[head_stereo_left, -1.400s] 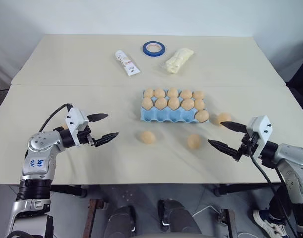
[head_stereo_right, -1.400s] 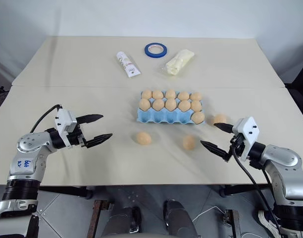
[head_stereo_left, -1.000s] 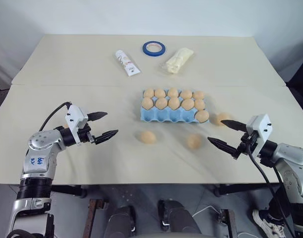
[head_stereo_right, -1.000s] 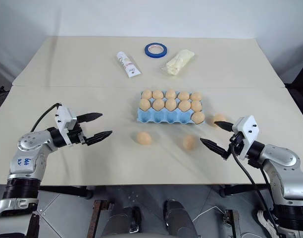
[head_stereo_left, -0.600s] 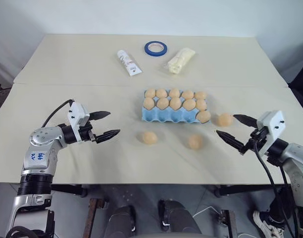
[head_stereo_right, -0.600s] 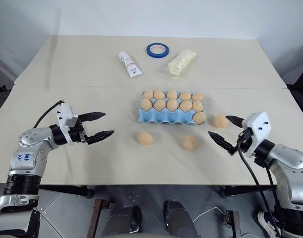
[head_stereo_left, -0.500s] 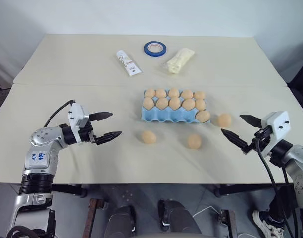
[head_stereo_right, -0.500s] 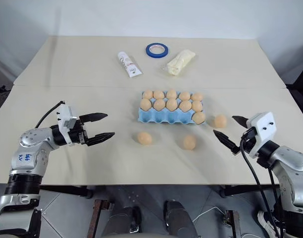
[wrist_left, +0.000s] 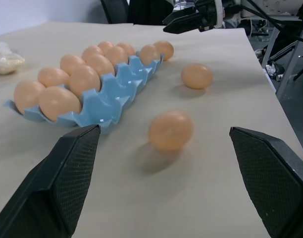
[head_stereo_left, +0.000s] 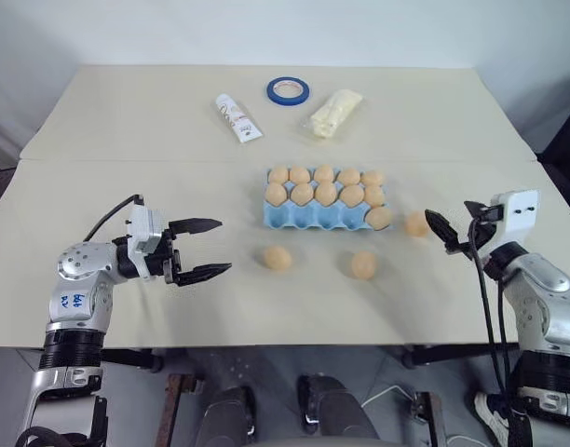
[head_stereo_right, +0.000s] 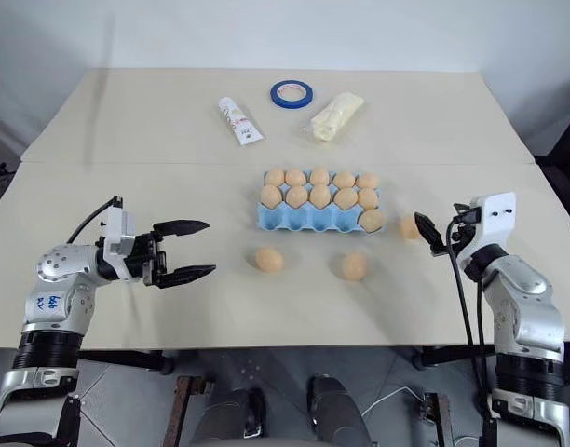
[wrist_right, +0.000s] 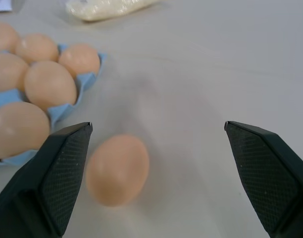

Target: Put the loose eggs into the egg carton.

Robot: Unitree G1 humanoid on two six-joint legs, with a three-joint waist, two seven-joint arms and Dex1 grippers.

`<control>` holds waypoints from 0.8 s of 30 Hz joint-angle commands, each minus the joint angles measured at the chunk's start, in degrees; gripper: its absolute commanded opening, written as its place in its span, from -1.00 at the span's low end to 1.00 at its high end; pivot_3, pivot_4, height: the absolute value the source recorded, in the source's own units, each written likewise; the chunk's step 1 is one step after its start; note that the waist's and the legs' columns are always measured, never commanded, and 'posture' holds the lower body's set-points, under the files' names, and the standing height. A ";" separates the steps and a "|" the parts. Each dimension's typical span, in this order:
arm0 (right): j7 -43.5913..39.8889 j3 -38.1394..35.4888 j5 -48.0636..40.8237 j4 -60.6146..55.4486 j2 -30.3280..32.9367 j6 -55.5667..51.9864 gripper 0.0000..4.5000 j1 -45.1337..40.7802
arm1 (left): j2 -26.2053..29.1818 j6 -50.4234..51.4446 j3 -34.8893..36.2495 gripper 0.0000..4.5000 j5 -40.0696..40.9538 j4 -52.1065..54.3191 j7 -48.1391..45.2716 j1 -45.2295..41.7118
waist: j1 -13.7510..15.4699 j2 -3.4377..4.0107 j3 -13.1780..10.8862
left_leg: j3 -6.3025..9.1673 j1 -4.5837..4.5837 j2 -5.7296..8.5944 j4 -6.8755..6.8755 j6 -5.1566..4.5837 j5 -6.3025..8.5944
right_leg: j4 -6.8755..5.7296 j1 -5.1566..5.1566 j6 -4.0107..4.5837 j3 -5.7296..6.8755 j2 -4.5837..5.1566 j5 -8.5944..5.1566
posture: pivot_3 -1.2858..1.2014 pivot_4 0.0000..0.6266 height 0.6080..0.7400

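Reaching step — right gripper [head_stereo_left: 450, 228], fingers spread and empty, sits right of centre beside an egg [head_stereo_left: 416, 223]; next, straddle it. Left gripper [head_stereo_left: 207, 249] spread, empty too; carton [head_stereo_left: 313, 216] mid-frame.

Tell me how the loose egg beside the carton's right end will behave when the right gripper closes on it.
The loose egg is smooth and rounded, lying free on the flat table, so a nudge from one finger would probably roll it. Its shell likely cracks under a hard squeeze. The right gripper stands open; the curved surface may slip between the fingers.
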State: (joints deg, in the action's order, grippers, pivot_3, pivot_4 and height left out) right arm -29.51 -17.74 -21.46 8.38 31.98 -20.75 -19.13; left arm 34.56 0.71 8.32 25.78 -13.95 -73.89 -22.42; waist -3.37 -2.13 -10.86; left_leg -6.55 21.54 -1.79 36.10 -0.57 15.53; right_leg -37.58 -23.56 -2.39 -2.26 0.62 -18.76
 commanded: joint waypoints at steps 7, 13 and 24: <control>-1.27 4.60 3.80 7.25 -1.37 4.90 1.00 -4.99 | 0.70 1.42 2.03 0.98 1.88 6.14 3.21 2.66 | 0.01 0.01 -0.01 | 0.01 0.00 0.00 0.02 0.00 0.00 | -0.05 0.00 0.00 0.01 0.00 0.00 | 0.03 -0.52 1.00; -0.40 6.54 5.75 12.56 -1.88 3.29 0.92 -7.95 | 0.58 1.51 1.95 0.99 2.25 6.61 3.79 2.78 | -0.04 0.02 -0.01 | 0.01 -0.01 0.00 0.02 0.00 0.00 | -0.05 -0.01 0.00 0.01 -0.01 0.00 | 0.03 -0.52 1.00; -0.65 3.78 3.38 0.31 -0.41 -0.39 -0.24 -3.54 | 0.89 1.49 2.66 1.00 3.30 7.15 3.76 3.99 | -0.02 0.03 -0.01 | 0.02 0.00 -0.01 -0.01 0.01 0.00 | -0.04 -0.02 0.00 0.02 -0.01 0.00 | 0.03 -0.52 1.00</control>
State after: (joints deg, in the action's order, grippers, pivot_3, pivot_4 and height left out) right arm -30.03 -11.83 -16.66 14.10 30.29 -20.34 -22.96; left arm 34.69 2.48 9.24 27.73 -9.12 -70.18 -18.86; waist -3.39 -2.11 -10.88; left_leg -6.54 21.54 -1.80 36.08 -0.56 15.53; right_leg -37.62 -23.58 -2.39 -2.25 0.61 -18.76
